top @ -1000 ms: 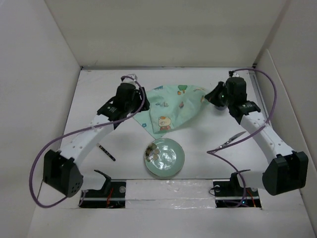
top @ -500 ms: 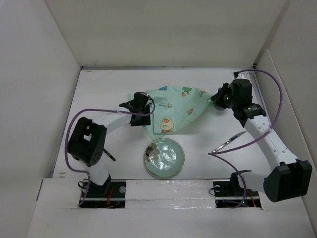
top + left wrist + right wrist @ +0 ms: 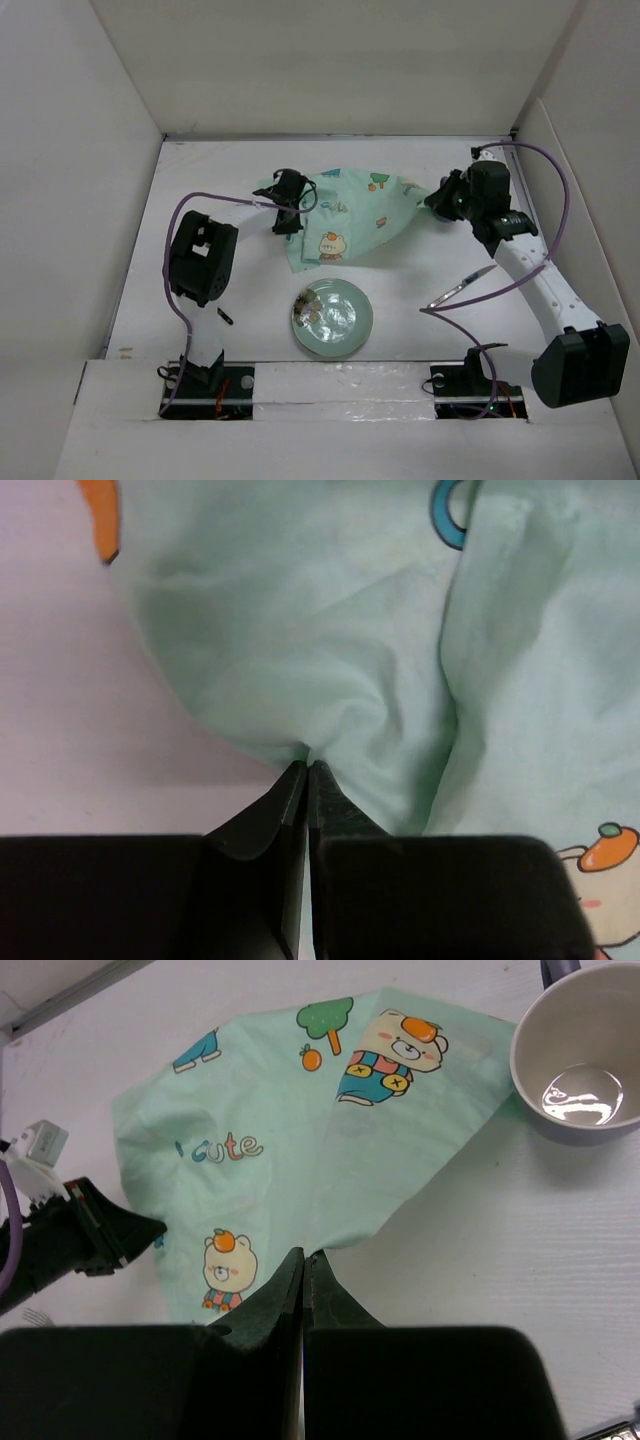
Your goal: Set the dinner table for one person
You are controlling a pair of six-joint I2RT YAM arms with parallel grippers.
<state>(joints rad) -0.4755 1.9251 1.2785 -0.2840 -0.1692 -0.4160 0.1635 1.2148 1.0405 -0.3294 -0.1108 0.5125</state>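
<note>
Could lose the cloth mat (image 3: 350,215) from either pinch if stretched too hard: grips only a thin gathered fold in the fully closed left end effector (image 3: 308,770) and only a corner tip in the fully closed right end effector (image 3: 304,1256). Could also knock the cup (image 3: 560,1040), sitting right at another corner of the mat, or drag the near corner across the plate (image 3: 350,322) and its scraps, if swung low. Likely to settle creased, given the bunching at the left pinch. Spread over the far middle of the surface (image 3: 215,165), white, matte and flat, with the plate nearer the arms. Closed in by plain white panels (image 3: 330,70) left, right and beyond.
</note>
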